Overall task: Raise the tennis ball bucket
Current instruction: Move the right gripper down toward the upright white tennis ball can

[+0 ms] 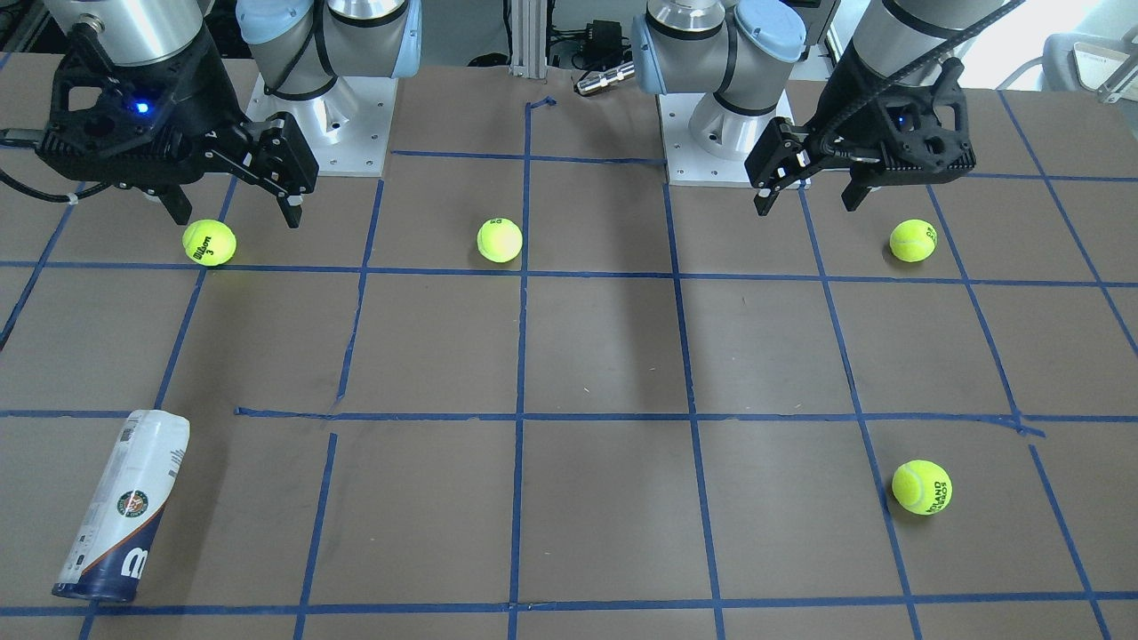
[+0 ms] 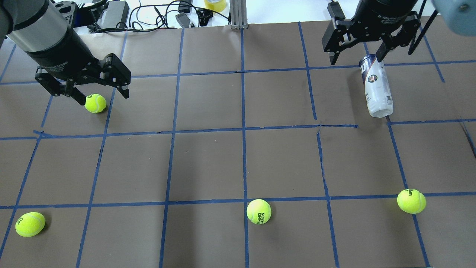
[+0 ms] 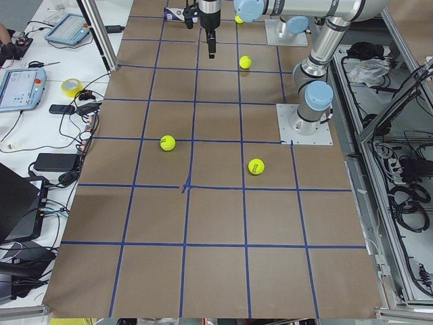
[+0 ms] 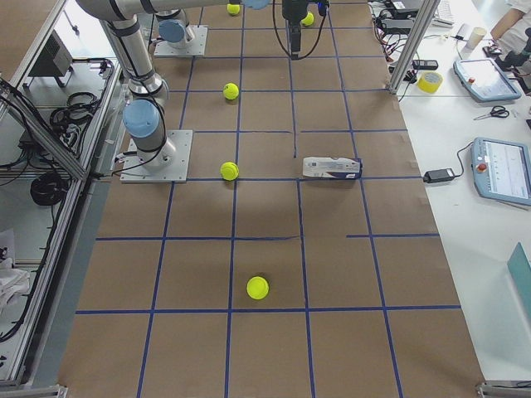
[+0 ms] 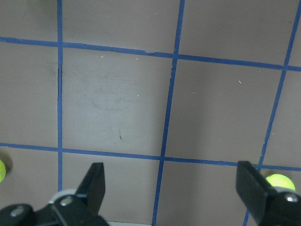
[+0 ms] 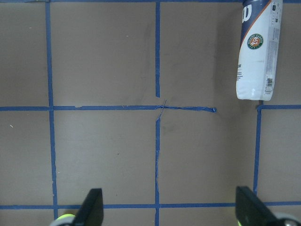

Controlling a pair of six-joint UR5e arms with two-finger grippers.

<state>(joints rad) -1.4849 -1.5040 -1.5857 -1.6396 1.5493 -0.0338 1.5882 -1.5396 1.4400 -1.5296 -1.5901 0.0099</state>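
The tennis ball bucket [image 1: 124, 507] lies on its side on the brown table, a clear tube with a white label, navy band and round emblem. It also shows in the overhead view [image 2: 376, 89], the right wrist view [image 6: 258, 52] at the upper right, and the exterior right view [image 4: 332, 167]. My right gripper [image 1: 237, 216] [image 2: 355, 58] [image 6: 170, 207] is open and empty, high above the table, back from the bucket toward the robot's base. My left gripper [image 1: 807, 204] [image 2: 103, 96] [image 5: 173, 183] is open and empty on the other side.
Several yellow-green tennis balls lie loose: one below my right gripper [image 1: 209, 242], one mid-table [image 1: 499, 240], one near my left gripper [image 1: 913, 240], one farther out [image 1: 921, 486]. Blue tape lines grid the table. Cables and devices lie past the far edge [image 2: 156, 15].
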